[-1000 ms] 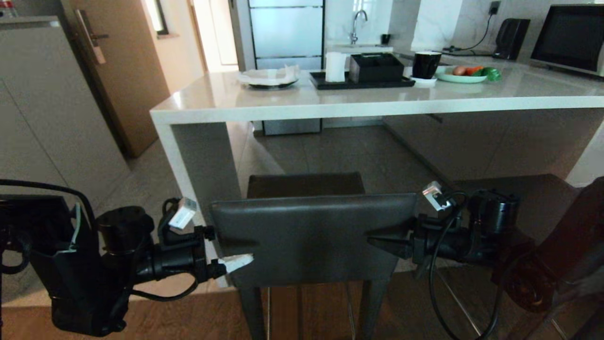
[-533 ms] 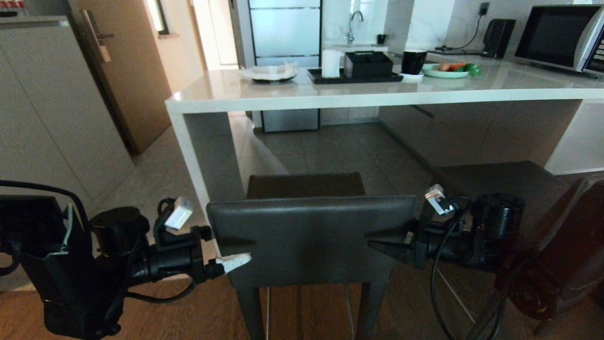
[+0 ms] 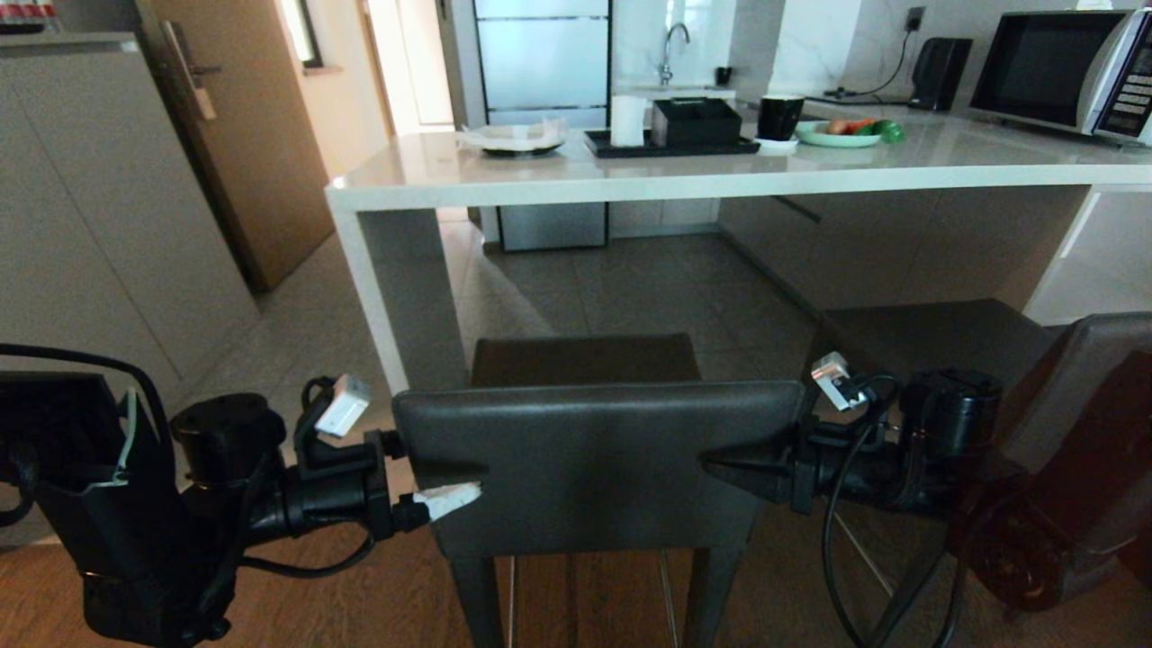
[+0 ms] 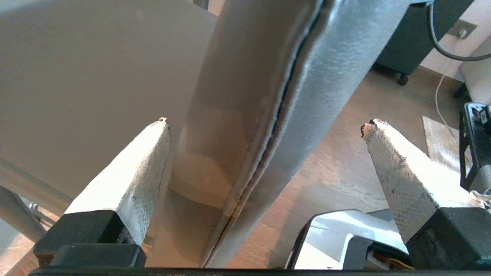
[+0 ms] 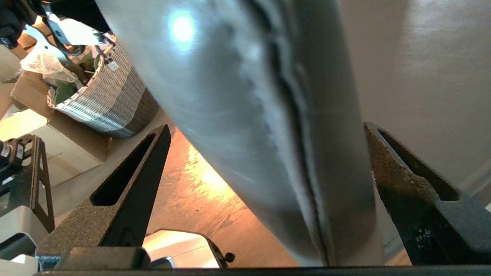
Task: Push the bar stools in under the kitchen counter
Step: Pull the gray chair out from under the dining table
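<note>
Head view. Near bar stool standing short of the bench, seat clear of the bench edge and a stretch of floor showing between; not yet pushed in. Second stool on the right, also outside the bench edge and not tucked under. Left claw set at the left end of the near stool's backrest, right claw at the right end, both level and pointing inward at each other. Bench top carrying a tray, a plate and a cup, none concerned in the task.

Left wrist view. Left claw wide, the backrest edge passing between the two fingers; gap visible on both sides, no clamp on the padding.

Right wrist view. Right claw likewise wide, the opposite backrest edge lying between its fingers, nearer to one finger than the other; contact not certain.

Assessment. Backrest bracketed at both ends, arms placed for a push. Judged early in the task: neither stool under the bench, both left to do, near one first.
</note>
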